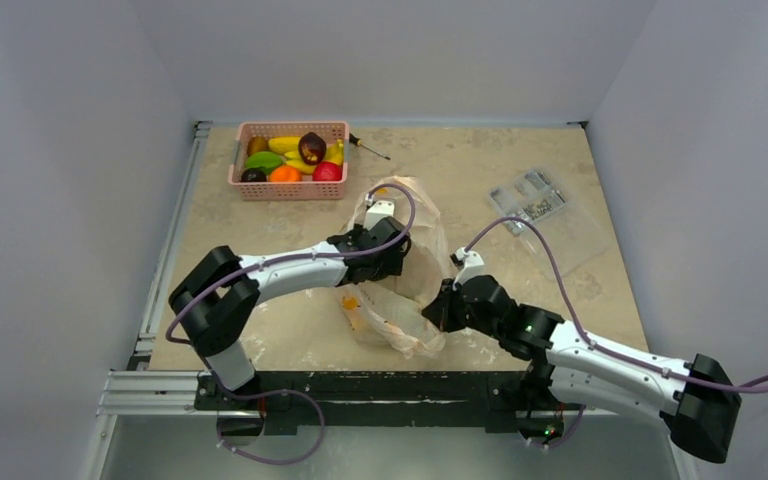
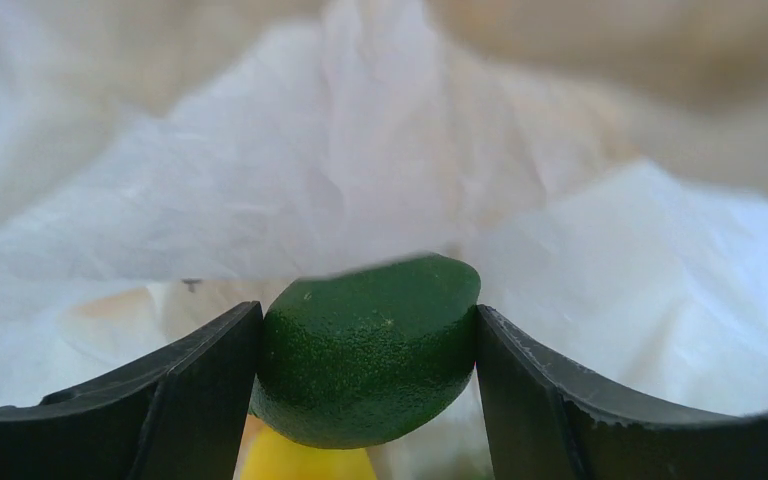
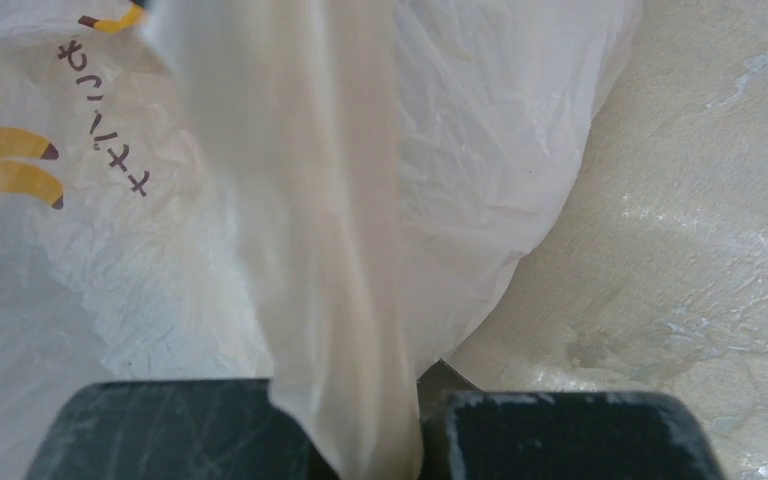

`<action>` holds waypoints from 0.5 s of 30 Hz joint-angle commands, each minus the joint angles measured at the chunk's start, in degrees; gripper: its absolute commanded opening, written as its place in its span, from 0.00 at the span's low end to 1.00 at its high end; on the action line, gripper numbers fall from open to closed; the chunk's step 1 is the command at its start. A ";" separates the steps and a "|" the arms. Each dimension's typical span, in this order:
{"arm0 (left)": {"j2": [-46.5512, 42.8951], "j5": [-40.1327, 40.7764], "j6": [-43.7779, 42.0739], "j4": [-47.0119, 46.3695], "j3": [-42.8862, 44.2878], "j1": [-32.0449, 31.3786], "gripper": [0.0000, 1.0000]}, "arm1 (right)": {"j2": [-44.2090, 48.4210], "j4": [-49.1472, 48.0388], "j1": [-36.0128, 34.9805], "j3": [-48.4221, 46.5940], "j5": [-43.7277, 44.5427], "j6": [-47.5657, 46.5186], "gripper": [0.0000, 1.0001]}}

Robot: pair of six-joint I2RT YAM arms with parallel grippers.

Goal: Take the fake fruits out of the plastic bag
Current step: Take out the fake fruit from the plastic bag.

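inside the plastic bag (image 2: 360, 150), the left pincer (image 2: 368, 330) clasps a green fruit (image 2: 370, 370), while the right pincer (image 3: 360, 425) is pinched tight on a strip of the bag.

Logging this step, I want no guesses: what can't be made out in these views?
- Top view: left gripper tip, hidden inside the plastic bag.
- Left wrist: the yellow thing below the green fruit, cut by the bottom edge, mostly hidden.
- Right wrist: bag strip in the right gripper, blurred; which part, unclear.
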State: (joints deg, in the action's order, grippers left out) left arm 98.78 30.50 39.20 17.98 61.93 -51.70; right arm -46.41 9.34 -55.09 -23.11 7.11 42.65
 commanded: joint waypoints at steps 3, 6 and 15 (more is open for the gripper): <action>-7.90 -16.96 2.52 -2.40 -3.05 0.20 0.25 | -1.41 -2.19 -0.19 -2.17 3.20 0.70 0.00; -11.50 -22.96 3.51 -4.10 -4.76 0.20 0.22 | -1.66 -2.13 -0.19 -2.68 4.91 0.21 0.00; -24.19 -37.32 3.90 -5.96 -8.03 0.20 0.17 | -2.97 -2.17 -0.06 -4.19 9.38 0.41 0.00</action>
State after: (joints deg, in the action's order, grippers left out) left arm 81.23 2.90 42.37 16.29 55.02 -51.72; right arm -48.56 9.19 -55.11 -24.45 12.62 42.65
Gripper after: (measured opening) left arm 0.714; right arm 0.005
